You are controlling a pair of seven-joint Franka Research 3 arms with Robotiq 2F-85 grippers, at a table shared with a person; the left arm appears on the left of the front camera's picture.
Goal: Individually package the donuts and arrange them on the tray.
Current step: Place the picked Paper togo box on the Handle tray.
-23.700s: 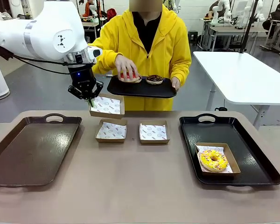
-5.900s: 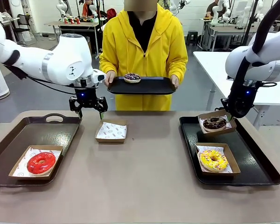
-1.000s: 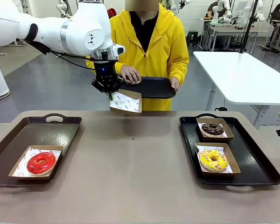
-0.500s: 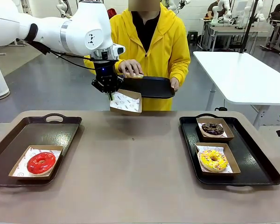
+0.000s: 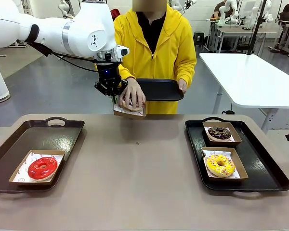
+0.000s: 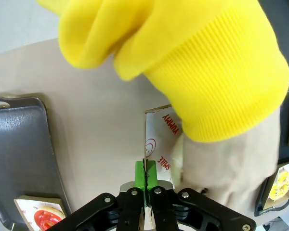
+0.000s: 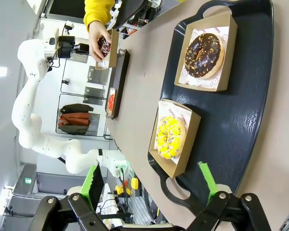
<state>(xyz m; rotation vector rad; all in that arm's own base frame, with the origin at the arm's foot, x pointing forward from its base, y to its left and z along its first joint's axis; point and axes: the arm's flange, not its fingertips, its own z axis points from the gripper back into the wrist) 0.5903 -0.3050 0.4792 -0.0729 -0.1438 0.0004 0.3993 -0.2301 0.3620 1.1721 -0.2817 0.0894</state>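
Holding a shallow brown cardboard box lined with printed white paper by its rim, the left gripper hung above the far edge of the tan table, its green pads pinched together on the cardboard wall, as the left wrist view showed. The person in a yellow hoodie pressed one hand down into that box, placing the dark purple donut with light sprinkles, which peeked out under the fingers in the right wrist view. The other hand steadied a small black serving tray just behind.

The right gripper waited well off to the right, fingers spread apart and gripping nothing.

The glossy red donut sat boxed on the brown tray at left. The dark chocolate donut and the yellow sprinkled donut sat boxed on the black tray at right.

Done well, the arm would probably keep the box level and motionless until the hand withdrew.
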